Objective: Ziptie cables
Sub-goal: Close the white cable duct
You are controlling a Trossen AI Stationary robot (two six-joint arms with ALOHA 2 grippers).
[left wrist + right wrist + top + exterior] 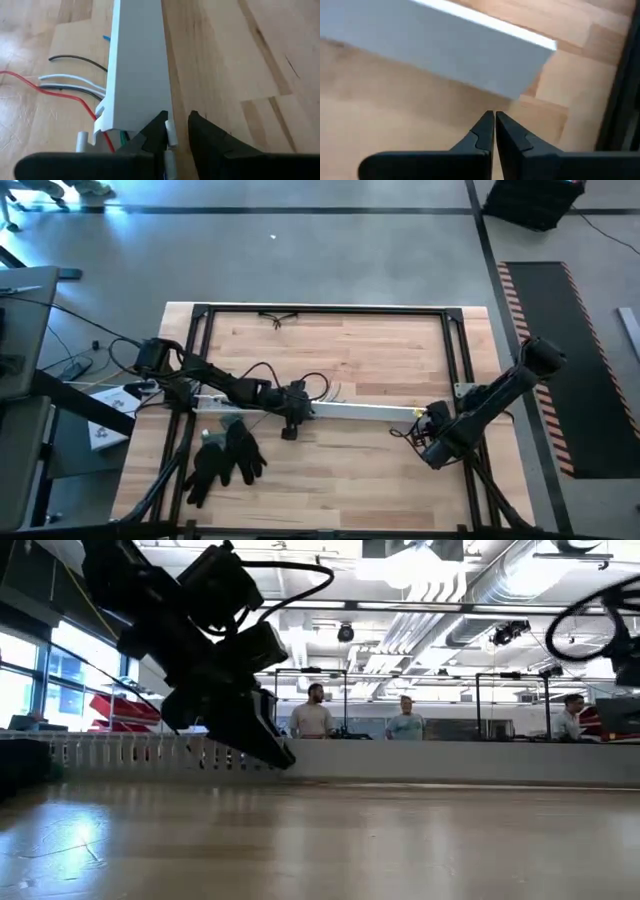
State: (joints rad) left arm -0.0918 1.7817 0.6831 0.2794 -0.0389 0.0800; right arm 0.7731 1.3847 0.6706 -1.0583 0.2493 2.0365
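A long white slotted channel (360, 410) lies across the middle of the table. The cables (75, 82), thin black, white, grey and red wires, come out of its far side and lie slack on the wood (325, 388). My left gripper (177, 132) sits at the channel's middle (303, 406), pointing along it toward the table's right, fingers slightly apart around a white wall tab. My right gripper (495, 125) hovers by the channel's right end (430, 420), shut on nothing. My left gripper has one upright white tab (171, 134) of the channel's near wall between its fingers. The tab lies close against one finger (157, 131) and stands apart from the other. Whether that finger touches it, I cannot tell.
A pair of black gloves (225, 458) lies near the table's front left. A black frame (320, 310) runs round the tabletop. Bare wood lies in front of the channel. In the low view people (312, 715) stand in the room far behind the table.
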